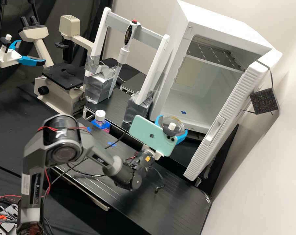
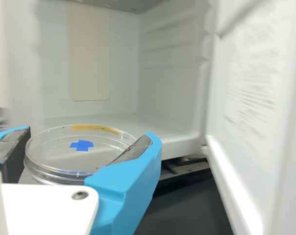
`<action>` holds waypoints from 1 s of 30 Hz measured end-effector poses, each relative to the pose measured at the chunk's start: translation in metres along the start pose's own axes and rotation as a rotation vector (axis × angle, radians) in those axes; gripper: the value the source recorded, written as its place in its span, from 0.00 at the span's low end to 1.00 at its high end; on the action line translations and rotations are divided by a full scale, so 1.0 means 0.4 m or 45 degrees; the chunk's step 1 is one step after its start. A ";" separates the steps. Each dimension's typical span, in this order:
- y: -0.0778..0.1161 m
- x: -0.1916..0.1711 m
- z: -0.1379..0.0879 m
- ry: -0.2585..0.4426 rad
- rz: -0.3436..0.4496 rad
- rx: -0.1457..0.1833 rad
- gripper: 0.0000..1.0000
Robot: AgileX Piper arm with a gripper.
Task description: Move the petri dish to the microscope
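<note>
In the high view my gripper (image 1: 172, 123) is shut on the clear petri dish (image 1: 176, 121), just outside the open white chamber and above the bench. A teal phone mounted on the wrist covers part of the gripper. The wrist view has the gripper (image 2: 84, 146) with a dark pad against either side of the round petri dish (image 2: 52, 154), which looks about level and has a yellowish mark on its rim. At the back left of the high view stands the beige microscope (image 1: 64, 77), its black stage well away from the dish.
The white chamber (image 1: 203, 85) has its door (image 1: 224, 120) swung open to the right and a blue cross (image 1: 183, 112) on its floor. Between arm and microscope stand a pipette (image 1: 123, 54) on a white frame and a capped bottle (image 1: 100, 120). Another blue-fingered gripper is beside the microscope.
</note>
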 end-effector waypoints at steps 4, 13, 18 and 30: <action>-0.039 -0.053 -0.084 0.062 -0.046 -0.033 0.00; -0.158 -0.146 -0.265 0.337 -0.216 -0.089 0.00; -0.199 -0.164 -0.342 0.521 -0.297 -0.089 0.00; -0.281 -0.196 -0.476 0.889 -0.511 -0.017 0.00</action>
